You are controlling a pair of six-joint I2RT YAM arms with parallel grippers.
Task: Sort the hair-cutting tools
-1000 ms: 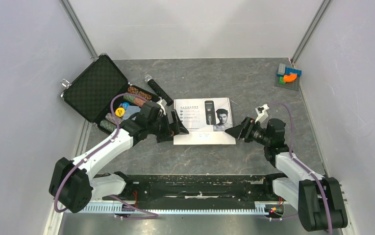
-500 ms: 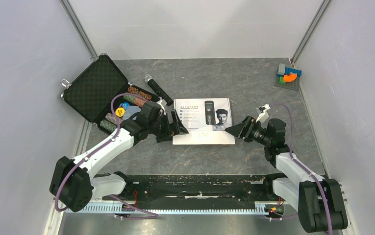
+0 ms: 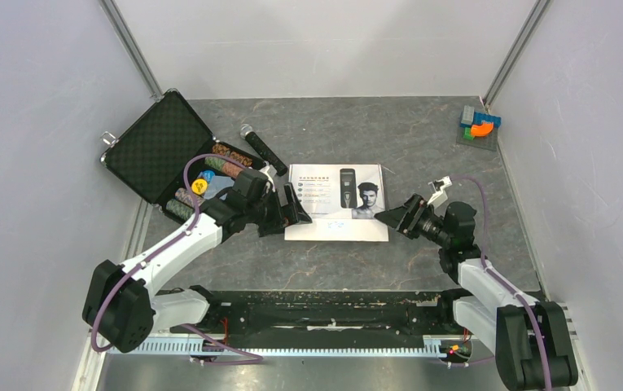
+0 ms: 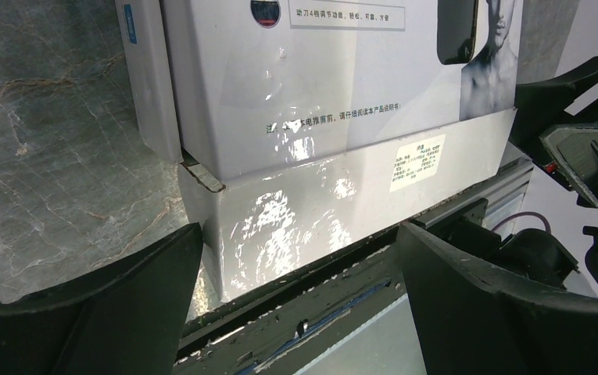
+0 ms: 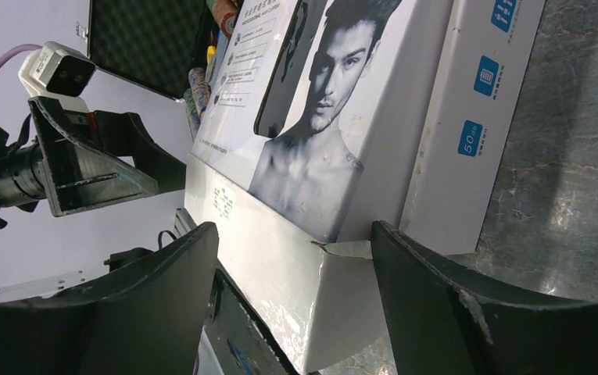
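Clipper box (image 3: 324, 204) lies between left gripper (image 3: 290, 213) and right gripper (image 3: 389, 221), both spread wide, apparently touching it.

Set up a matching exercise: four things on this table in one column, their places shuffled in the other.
1 clipper box
2 microphone
3 chip case
4 toy blocks

A far right corner
B between left gripper and right gripper
C far left, lid open
D between chip case and clipper box

Pairs: 1-B, 2-D, 3-C, 4-A
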